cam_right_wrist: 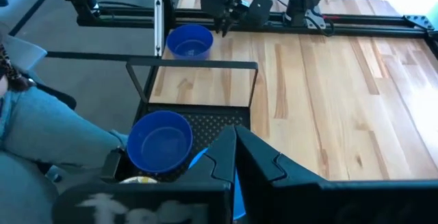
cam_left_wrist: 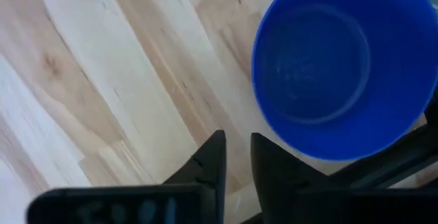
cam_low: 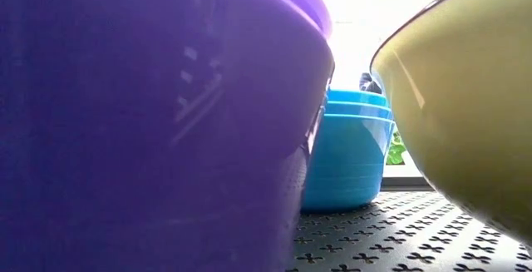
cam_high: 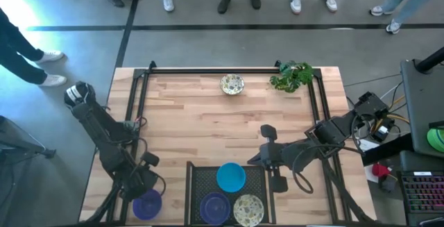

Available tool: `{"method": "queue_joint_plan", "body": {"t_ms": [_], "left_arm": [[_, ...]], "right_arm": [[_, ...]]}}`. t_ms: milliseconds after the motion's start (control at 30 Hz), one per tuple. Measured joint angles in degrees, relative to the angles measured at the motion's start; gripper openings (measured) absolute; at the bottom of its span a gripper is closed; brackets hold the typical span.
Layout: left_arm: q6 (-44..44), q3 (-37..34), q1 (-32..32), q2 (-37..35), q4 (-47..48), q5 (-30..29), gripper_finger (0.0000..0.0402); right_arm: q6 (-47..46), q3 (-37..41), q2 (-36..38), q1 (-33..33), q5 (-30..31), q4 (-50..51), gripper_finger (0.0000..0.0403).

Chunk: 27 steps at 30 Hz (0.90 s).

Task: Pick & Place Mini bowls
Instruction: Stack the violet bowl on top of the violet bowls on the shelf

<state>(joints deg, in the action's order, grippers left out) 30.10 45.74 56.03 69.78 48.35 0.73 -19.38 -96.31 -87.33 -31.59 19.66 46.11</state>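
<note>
A deep blue-purple mini bowl (cam_high: 147, 204) (cam_left_wrist: 342, 66) sits upright on the table's near left. My left gripper (cam_high: 148, 183) (cam_left_wrist: 237, 159) hovers just beyond its far rim, fingers a narrow gap apart over bare wood. The black mesh tray (cam_high: 198, 178) holds a bright blue bowl (cam_high: 231, 177) (cam_low: 347, 155), a purple bowl (cam_high: 215, 207) (cam_right_wrist: 161, 140) and a cream speckled bowl (cam_high: 248, 209) (cam_low: 457, 97), all resting on its floor. My right gripper (cam_high: 254, 160) (cam_right_wrist: 236, 148) is shut high above the tray. Another cream speckled bowl (cam_high: 232, 85) sits by the far edge. My right gripper comes slanting down from the table's right, well above the bright blue bowl. Its own fingers hide part of the bowl, but it does not touch the bowl. The bowl stands on the tray floor.
A leafy green plant (cam_high: 291, 76) stands at the far right corner. Black frame rails (cam_high: 208, 69) run along the table's far and side edges. Bare wood lies between the tray and the far bowl. Several people's legs and shoes (cam_high: 229, 1) show beyond the far edge.
</note>
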Motion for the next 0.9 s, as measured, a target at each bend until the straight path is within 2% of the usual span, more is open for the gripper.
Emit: {"method": "queue_joint_plan", "body": {"t_ms": [167, 467, 733, 900], "left_arm": [[-2.21, -0.22, 0.00, 0.24, -2.44, -0.29, 0.0079], [-2.38, -4.86, -0.04, 0.92, -13.55, 0.04, 0.0080], [-2.20, -5.20, -0.02, 0.98, -15.11, -0.01, 0.0080], [-1.21, -8.23, -0.02, 0.98, -17.88, -0.13, 0.0080]], "right_arm": [[0.12, 0.28, 0.00, 0.00, -0.04, -0.07, 0.0008], [0.05, 1.88, 0.00, 0.00, -0.28, -0.07, 0.0008], [-0.13, 1.99, 0.00, 0.00, -0.33, -0.15, 0.0008], [-0.13, 1.99, 0.00, 0.00, -0.33, -0.23, 0.0008]]}}
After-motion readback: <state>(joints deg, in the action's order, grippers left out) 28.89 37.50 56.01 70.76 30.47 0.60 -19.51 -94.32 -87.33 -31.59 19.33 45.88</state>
